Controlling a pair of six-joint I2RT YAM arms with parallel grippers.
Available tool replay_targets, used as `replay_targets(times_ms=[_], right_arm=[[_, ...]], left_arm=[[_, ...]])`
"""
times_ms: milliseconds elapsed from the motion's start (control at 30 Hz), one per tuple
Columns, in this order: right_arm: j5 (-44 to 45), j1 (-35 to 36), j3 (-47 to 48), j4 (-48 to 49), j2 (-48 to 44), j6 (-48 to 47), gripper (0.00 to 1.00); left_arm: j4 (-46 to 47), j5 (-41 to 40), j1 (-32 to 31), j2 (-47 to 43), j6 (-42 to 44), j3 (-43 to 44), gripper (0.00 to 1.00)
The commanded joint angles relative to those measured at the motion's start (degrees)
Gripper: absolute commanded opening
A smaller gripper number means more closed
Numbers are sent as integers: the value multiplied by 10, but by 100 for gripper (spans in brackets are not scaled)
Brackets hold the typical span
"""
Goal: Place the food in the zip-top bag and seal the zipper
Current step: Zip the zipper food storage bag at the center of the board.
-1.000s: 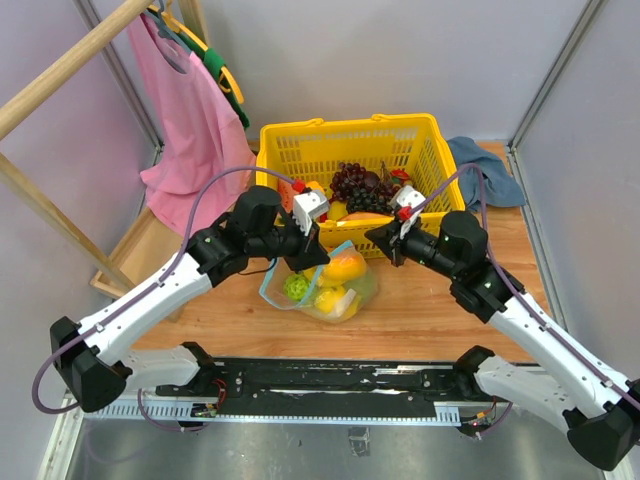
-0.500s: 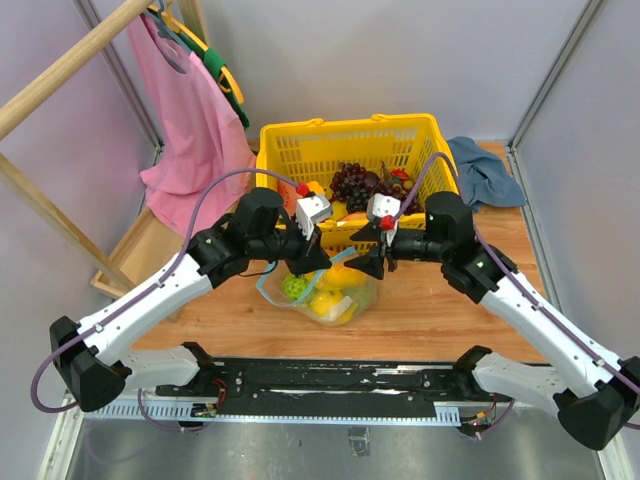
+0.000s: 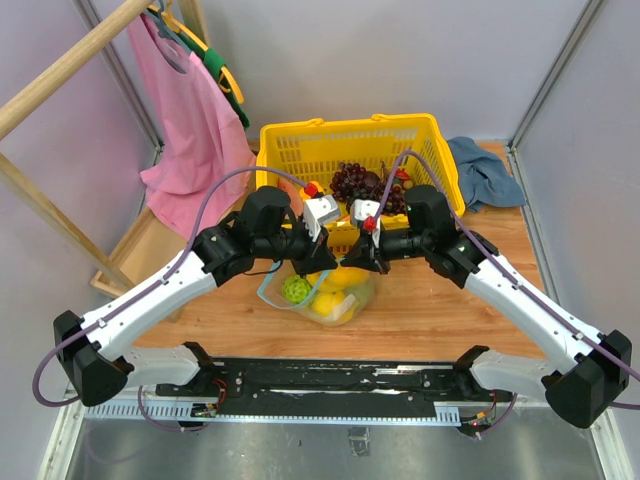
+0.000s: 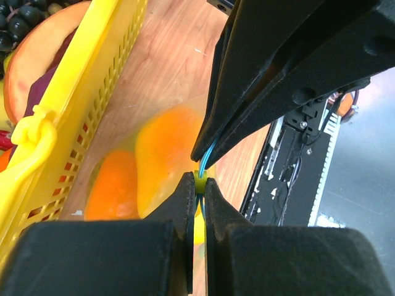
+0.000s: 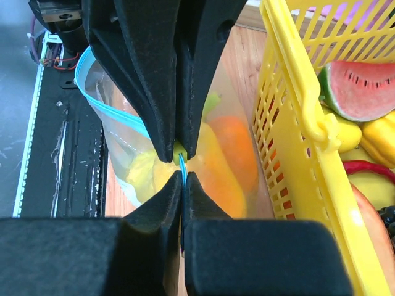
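Note:
The clear zip-top bag (image 3: 322, 297) rests on the wooden table in front of the basket and holds the food: a bumpy green fruit (image 3: 295, 289), a yellow one (image 3: 326, 303) and an orange one (image 4: 165, 161). Its light-blue zipper (image 5: 183, 164) stands up along the top edge. My left gripper (image 4: 198, 179) is shut on the zipper at a small yellow-green slider (image 4: 201, 180). Tip to tip with it, my right gripper (image 5: 182, 176) is shut on the blue strip. In the top view both grippers (image 3: 330, 262) (image 3: 352, 262) meet over the bag.
A yellow lattice basket (image 3: 300, 150) with grapes (image 3: 352, 181), a watermelon slice (image 5: 361, 89) and other toy food stands just behind the bag. A blue cloth (image 3: 483, 172) lies at the back right. A pink garment (image 3: 190, 130) hangs on a wooden rack at the left.
My right gripper swung left from beside the basket to the bag's top edge and shut on the zipper opposite the left gripper. The left gripper kept its hold.

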Motion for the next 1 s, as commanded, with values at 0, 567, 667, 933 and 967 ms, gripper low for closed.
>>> replay_targets(times_ms=[0, 567, 667, 933, 967], right_arm=[[22, -3, -1, 20, -17, 20, 1], [369, 19, -99, 102, -147, 157, 0], [426, 23, -104, 96, -156, 160, 0], [532, 26, -106, 76, -179, 166, 0], [542, 26, -104, 73, -179, 168, 0]], left_arm=[[-4, -12, -5, -6, 0, 18, 1], [-83, -93, -5, -25, -46, 7, 2], [-96, -104, -5, -26, -49, 9, 3], [-126, -125, -5, -45, -60, 10, 3], [-130, -129, -5, -48, -61, 9, 3]])
